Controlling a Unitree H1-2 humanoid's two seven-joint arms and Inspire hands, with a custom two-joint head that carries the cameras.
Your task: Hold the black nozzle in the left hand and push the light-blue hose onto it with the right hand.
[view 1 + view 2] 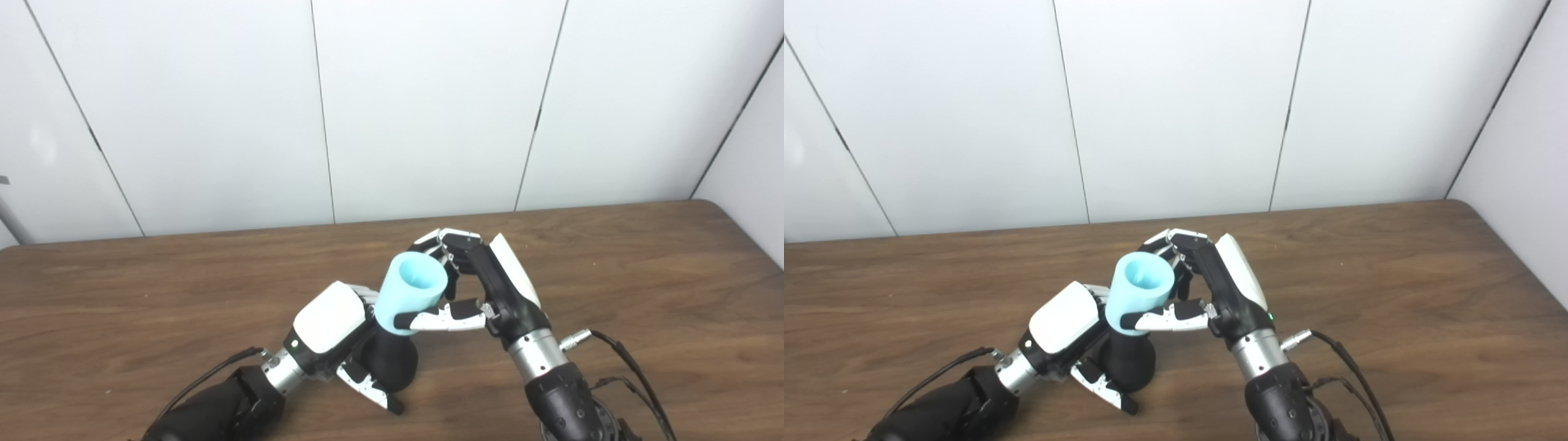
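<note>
The black nozzle (392, 361) stands just above the wooden table (643, 288), and my left hand (334, 324) is around it, thumb held out below it. The light-blue hose (411, 291), a short open-topped tube, sits on the nozzle's upper end, tilted slightly toward the right. My right hand (484, 288) is shut on the hose, thumb across its lower front and fingers curled behind its rim. In the right eye view the hose (1139, 293) covers the top of the nozzle (1128, 362). How deep the nozzle reaches inside is hidden.
White wall panels (429, 104) rise right behind the table's far edge. A dark cable (631, 367) trails from my right wrist over the table at the lower right. Another cable (202, 376) runs from my left wrist.
</note>
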